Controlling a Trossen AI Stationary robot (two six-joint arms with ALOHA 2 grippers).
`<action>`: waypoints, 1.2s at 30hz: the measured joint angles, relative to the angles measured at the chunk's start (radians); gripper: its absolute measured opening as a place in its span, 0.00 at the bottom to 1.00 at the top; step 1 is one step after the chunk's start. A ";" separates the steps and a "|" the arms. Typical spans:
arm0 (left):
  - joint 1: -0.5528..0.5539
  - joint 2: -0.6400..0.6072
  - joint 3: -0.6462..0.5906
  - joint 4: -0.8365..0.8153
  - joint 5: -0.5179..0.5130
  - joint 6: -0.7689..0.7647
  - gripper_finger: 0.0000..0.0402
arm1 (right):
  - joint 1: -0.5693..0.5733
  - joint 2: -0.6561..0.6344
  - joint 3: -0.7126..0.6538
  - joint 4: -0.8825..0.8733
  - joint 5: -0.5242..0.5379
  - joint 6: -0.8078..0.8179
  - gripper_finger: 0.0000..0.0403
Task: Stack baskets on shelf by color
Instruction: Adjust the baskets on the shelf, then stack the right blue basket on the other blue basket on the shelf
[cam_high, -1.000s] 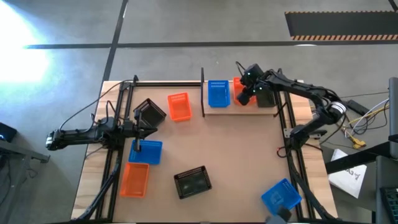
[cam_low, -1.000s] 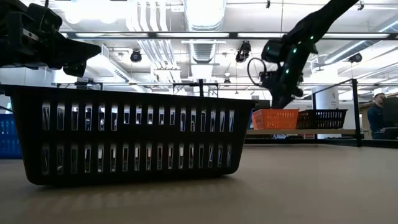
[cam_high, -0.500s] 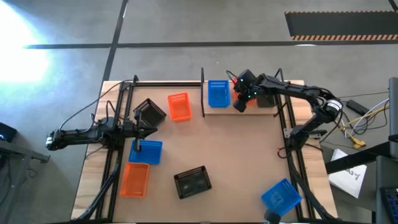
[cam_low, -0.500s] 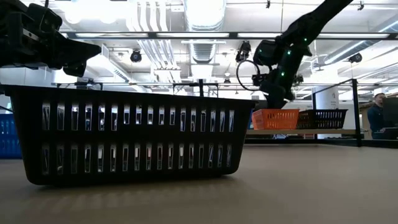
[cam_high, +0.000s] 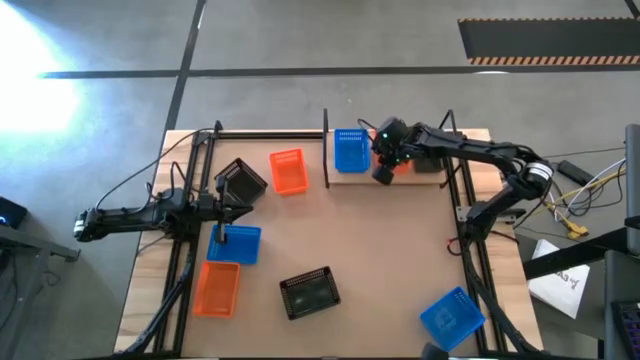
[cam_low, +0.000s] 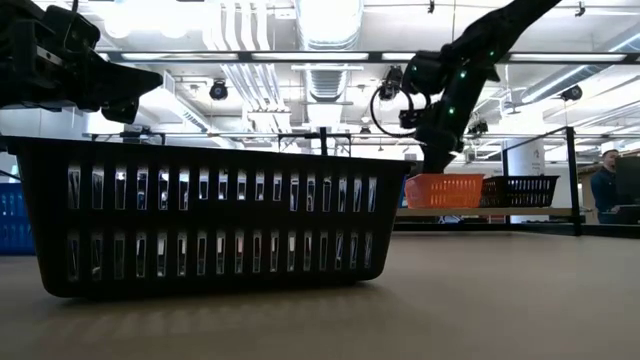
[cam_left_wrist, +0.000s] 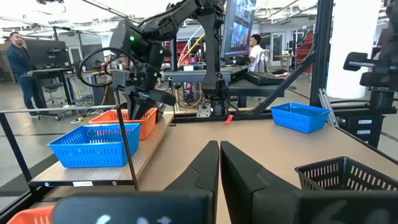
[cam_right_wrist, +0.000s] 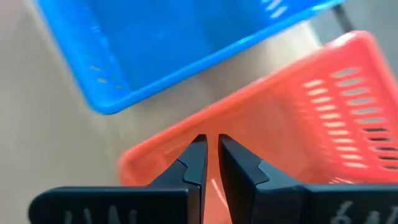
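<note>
From above, a light wooden worktop (cam_high: 360, 260) stands on a grey concrete floor crossed by dark lines, with black rails along its sides. The shelf (cam_high: 365, 174), a pale plank with a thin black upright at its end, lies along the far edge and carries a blue basket (cam_high: 351, 150), an orange basket (cam_high: 402, 166) largely hidden under the arm, and a black basket (cam_high: 430, 160). Off the shelf lie another orange basket (cam_high: 288, 171), a tilted black one (cam_high: 240, 181), a blue one (cam_high: 238, 244), an orange one (cam_high: 216, 288), a black one (cam_high: 309, 293) and a blue one (cam_high: 452, 315) near the right corner. The right tool (cam_high: 385, 170) reaches out from the right side over the shelf's orange basket; the left tool (cam_high: 222, 208) is held raised at the left edge, between the tilted black basket and the blue one. At table height, a black basket with slotted walls (cam_low: 205, 220) fills the foreground under ceiling pipes and strip lights; the right arm bends down to the orange basket (cam_low: 443, 190) on the shelf. The left wrist view looks across the worktop to the mesh-sided blue basket (cam_left_wrist: 93, 143) on the shelf, in a room of desks and screens with people; the left tool's dark fingers (cam_left_wrist: 202, 171) lie pressed together with nothing between them. In the right wrist view, the right tool (cam_right_wrist: 210, 143) points down at the orange basket's rim (cam_right_wrist: 261, 130), its fingers a narrow gap apart; whether they grip the rim I cannot tell.
</note>
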 joint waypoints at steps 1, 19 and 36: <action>0.000 0.000 0.000 0.000 0.000 0.000 0.00 | 0.000 -0.003 0.000 0.005 0.016 0.004 0.08; 0.000 0.000 0.000 0.000 0.000 0.000 0.00 | 0.038 -0.231 -0.008 0.013 0.170 0.092 0.08; 0.000 0.000 0.000 0.000 0.000 0.000 0.00 | 0.827 -0.374 -0.529 0.748 0.381 0.487 0.08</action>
